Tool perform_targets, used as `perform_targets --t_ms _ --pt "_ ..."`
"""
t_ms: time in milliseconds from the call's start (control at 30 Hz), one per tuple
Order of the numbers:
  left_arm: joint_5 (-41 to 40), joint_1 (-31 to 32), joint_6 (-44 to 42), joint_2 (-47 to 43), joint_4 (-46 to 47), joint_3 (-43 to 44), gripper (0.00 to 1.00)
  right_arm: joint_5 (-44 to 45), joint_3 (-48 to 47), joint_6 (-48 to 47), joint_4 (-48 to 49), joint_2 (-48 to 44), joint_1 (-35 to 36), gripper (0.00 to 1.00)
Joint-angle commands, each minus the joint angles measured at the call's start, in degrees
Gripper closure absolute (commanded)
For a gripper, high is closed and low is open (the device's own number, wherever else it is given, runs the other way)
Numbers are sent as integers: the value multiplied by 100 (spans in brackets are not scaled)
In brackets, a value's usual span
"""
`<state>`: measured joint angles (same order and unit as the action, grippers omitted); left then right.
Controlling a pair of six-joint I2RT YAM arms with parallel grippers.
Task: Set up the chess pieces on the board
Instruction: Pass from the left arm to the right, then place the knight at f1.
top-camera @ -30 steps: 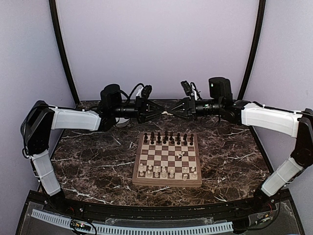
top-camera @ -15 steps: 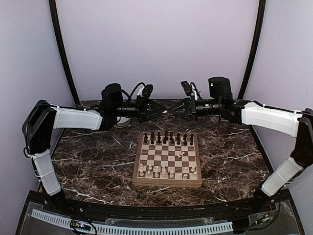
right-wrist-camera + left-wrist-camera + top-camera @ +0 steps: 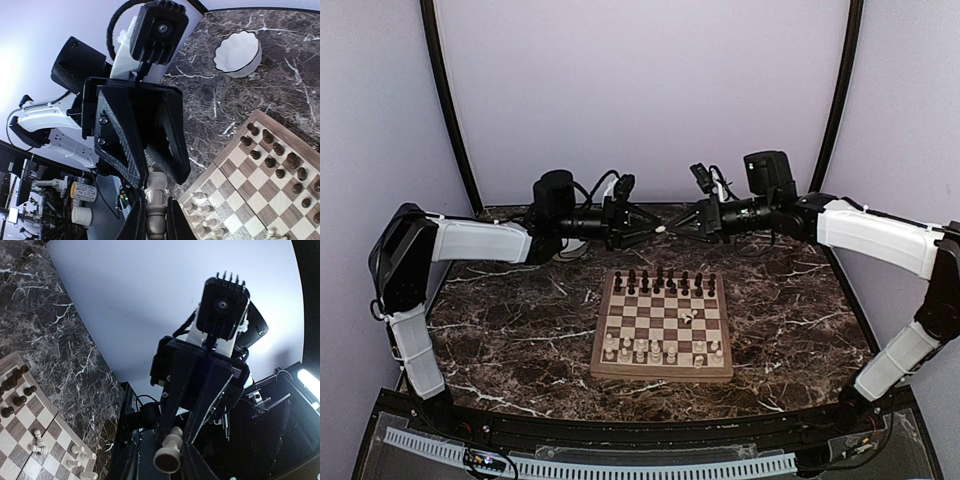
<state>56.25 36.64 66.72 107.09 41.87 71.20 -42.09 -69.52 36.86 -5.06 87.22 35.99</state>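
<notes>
Pinching a cream chess piece (image 3: 156, 210), right gripper (image 3: 155, 226) meets slightly parted left gripper (image 3: 159, 466).

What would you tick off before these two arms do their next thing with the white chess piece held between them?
1. White piece up in the air between both arms, off the table: ok.
2. Right gripper pinching the piece's stem: ok.
3. Left gripper fully let go: cannot tell; its fingers flank the piece's base.
4. Board lying flat below, nothing over it: ok.
5. Everything on the board standing: not ok; a fallen piece seems to lie mid-board.
</notes>
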Motion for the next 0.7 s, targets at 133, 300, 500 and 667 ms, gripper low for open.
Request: perform_targets --t_ms 133,300,500,667 --pt "-403 -231 -1675 -729 -2284 -39 49 1431 -573 -1445 -2731 -518 207 98" --pt "-996 -237 -2707 -1086 -3834 -96 48 2689 -1256 -2231 -4492 -193 1006 98" --pt "-1735 -332 -3238 -1414 -4821 -244 47 3472 -1790 -2416 -5661 484 1862 99" --pt "-1951 -472 -3238 -1556 -4862 -398 47 3714 -2076 -2545 -6321 1014 2354 99"
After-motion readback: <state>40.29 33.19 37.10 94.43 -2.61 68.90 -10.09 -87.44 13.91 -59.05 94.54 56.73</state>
